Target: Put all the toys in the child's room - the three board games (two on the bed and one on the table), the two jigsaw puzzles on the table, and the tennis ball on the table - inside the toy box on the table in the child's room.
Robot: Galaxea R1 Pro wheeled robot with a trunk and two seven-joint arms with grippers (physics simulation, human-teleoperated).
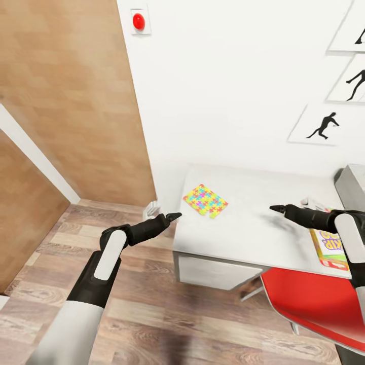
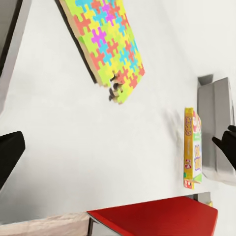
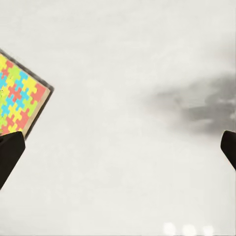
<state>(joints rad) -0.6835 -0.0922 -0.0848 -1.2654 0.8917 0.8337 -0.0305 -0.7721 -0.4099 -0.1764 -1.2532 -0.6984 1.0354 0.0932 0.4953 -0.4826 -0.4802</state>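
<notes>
Both arms outstretched | left pincer (image 1: 175, 216) at table (image 1: 253, 233) edge, state unclear | right pincer (image 3: 118, 147) spread above table

The white tabletop (image 1: 253, 223) lies open between the flat multicoloured jigsaw puzzle (image 1: 205, 199) at far left and the yellow board game box (image 1: 330, 247) at right. The grey box (image 1: 352, 185) blocks the far right; a red chair seat (image 1: 314, 299) crowds the near edge.

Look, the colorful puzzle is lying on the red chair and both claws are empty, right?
Not quite. The colorful puzzle is lying on the white table, not the red chair, as the head view shows. Both claws, left and right, are empty.
</notes>
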